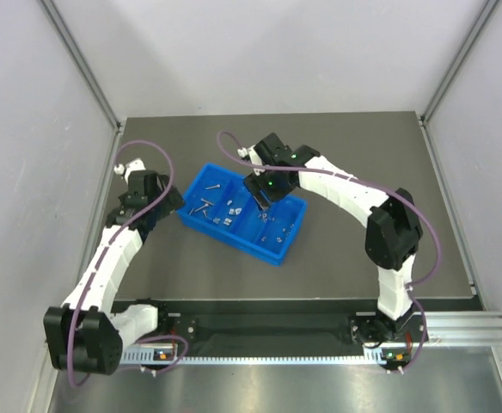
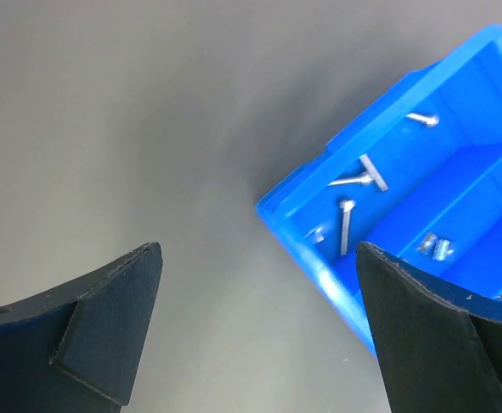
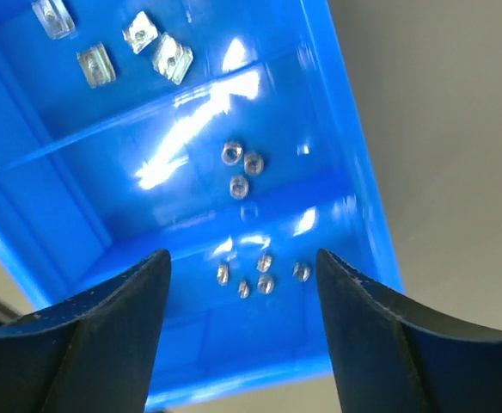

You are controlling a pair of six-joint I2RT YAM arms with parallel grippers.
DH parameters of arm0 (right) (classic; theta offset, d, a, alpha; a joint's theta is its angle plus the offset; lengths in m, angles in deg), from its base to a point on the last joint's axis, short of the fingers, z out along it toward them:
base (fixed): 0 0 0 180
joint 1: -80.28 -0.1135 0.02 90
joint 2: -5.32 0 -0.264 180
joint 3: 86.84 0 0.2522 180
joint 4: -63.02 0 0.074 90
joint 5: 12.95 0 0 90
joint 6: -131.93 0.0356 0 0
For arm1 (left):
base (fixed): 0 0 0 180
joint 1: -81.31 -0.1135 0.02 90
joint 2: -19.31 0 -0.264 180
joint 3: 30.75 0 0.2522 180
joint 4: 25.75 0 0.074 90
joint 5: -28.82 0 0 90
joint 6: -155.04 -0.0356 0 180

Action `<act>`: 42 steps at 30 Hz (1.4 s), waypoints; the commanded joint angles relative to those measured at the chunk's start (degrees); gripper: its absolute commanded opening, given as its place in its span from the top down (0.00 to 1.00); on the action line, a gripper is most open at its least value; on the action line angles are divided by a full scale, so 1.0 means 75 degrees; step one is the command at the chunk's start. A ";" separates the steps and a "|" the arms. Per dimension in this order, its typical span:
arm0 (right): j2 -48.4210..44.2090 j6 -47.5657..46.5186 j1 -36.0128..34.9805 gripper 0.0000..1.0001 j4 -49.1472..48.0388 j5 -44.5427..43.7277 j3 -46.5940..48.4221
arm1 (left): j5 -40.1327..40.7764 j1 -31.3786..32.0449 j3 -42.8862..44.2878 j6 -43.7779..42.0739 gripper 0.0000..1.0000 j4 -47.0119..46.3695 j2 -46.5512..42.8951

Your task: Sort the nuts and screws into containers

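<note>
1. Blue tray (image 1: 212, 179): I am seeing it lying slantwise on the grey table (image 1: 363, 155), split by dividers into compartments.
2. Screws (image 2: 347, 225): lying loose in the end compartment nearest the left arm.
3. Nuts (image 3: 241, 168): square ones are sitting in the compartment next to the screws, three round ones in the one after, and five smaller ones in the far end section.
4. Right gripper (image 3: 242, 262): hanging over the tray's right half, fingers spread, gripping nothing. It is blocking part of the tray from the overhead camera.
5. Left gripper (image 2: 257, 258): hanging over bare table just beside the tray's left corner, fingers spread, empty.
6. Purple cables (image 1: 234, 142): trailing along both arms.
</note>
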 commanded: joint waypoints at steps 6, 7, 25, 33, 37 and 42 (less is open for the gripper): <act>-0.1565 0.1427 0.0188 0.36 0.1036 -0.1299 -0.0936 | -0.1438 -0.0018 0.1117 -0.0527 0.07 -0.1343 0.1522; -0.1600 0.1718 0.0235 0.36 0.1142 -0.1477 -0.0913 | -0.1520 -0.0018 0.1177 -0.0748 0.08 -0.1401 0.1628; -0.1343 0.2764 0.0470 0.37 0.1611 -0.1983 -0.0643 | -0.2084 0.0087 0.0580 -0.0623 0.46 -0.1824 0.2696; -0.0968 0.2729 0.0493 0.46 0.1810 -0.2205 -0.0643 | -0.0819 0.1047 0.0322 0.0490 0.59 -0.0899 0.2204; -0.0687 0.2659 0.0598 0.48 0.1893 -0.2428 -0.0444 | -0.0468 0.1259 0.0041 0.0901 0.61 -0.0489 0.1502; -0.0394 0.2297 0.0727 0.50 0.1718 -0.2557 -0.0210 | -0.0349 0.1282 -0.0018 0.0996 0.61 0.0214 0.0915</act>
